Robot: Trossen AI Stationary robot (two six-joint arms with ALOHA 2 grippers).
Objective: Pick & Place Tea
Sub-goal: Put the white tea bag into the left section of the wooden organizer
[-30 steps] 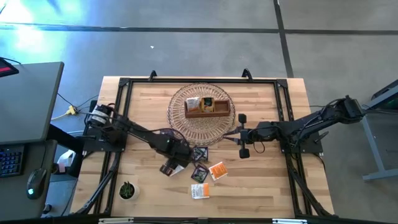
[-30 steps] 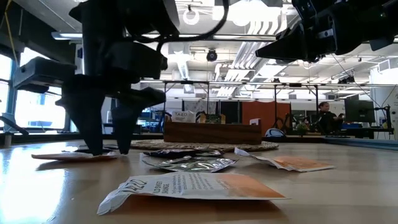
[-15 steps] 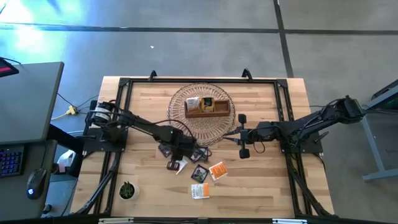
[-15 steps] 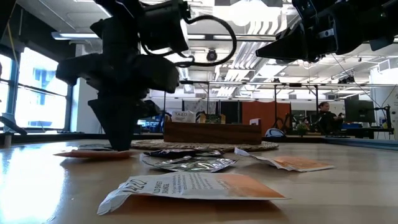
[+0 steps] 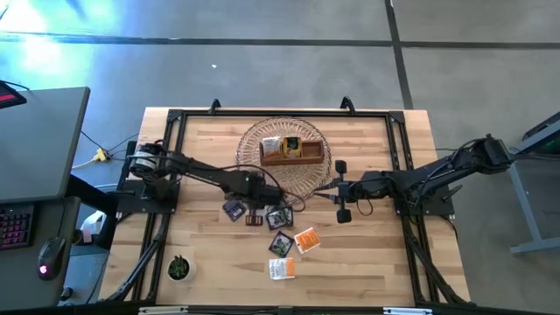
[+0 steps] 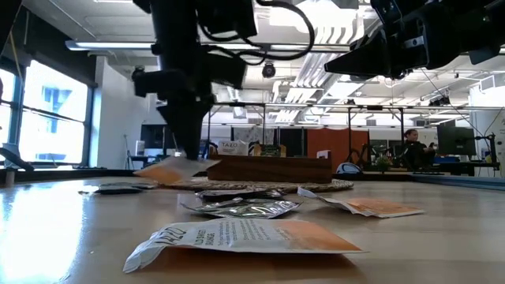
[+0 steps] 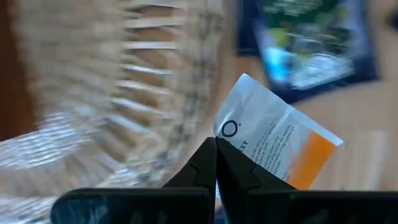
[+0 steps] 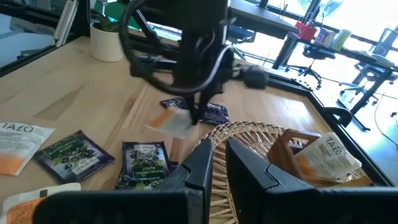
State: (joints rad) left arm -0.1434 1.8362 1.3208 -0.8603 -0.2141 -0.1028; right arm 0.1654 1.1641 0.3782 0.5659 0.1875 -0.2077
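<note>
Since the earlier frame, the left gripper (image 6: 183,146) has clenched on a corner of a flat orange-and-white paper tea sachet (image 7: 273,146), lifting it beside the round wicker basket's (image 5: 254,144) near rim. Light and floppy, the sachet seems best pinched at an edge. The right gripper (image 8: 219,157) hovers barely parted, holding nothing.

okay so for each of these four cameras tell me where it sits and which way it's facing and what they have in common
High: overhead, straight down; both arms, basket on table.
Low: table height, level across; left gripper lifting orange-white sachet.
Left wrist: on the left arm; fingers pinch that sachet.
Right wrist: on the waiting right arm, facing left gripper.
Shared: sachet, basket.
</note>
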